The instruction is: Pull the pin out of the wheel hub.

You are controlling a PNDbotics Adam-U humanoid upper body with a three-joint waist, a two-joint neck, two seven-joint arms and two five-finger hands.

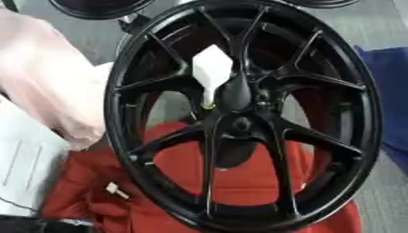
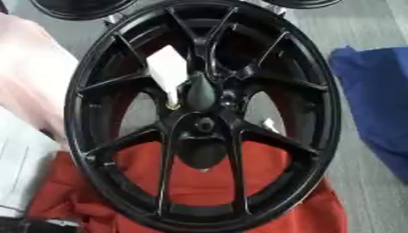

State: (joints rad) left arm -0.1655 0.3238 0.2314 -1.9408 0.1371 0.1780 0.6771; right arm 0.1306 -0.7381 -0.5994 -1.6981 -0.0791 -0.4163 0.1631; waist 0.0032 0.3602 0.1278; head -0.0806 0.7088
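Observation:
A big black multi-spoke wheel (image 1: 127, 91) stands tilted and fills most of both views. At its hub (image 1: 239, 123) a white pin (image 1: 212, 70) sticks out. It has a broad blocky head and a narrow tip that goes into a yellowish hole (image 1: 208, 106) just left of the hub centre. A dark rounded shape (image 1: 236, 93) lies right beside the pin, and I cannot make out what it is. Neither of my hands shows clearly in either view.
Red cloth (image 1: 247, 177) lies under and behind the wheel, with a small white object (image 1: 117, 190) on it. Pale pink fabric (image 1: 40, 77) and white sheets (image 1: 20, 168) are at the left, blue fabric (image 2: 374, 100) at the right. Other black wheels (image 1: 99, 7) stand at the top edge.

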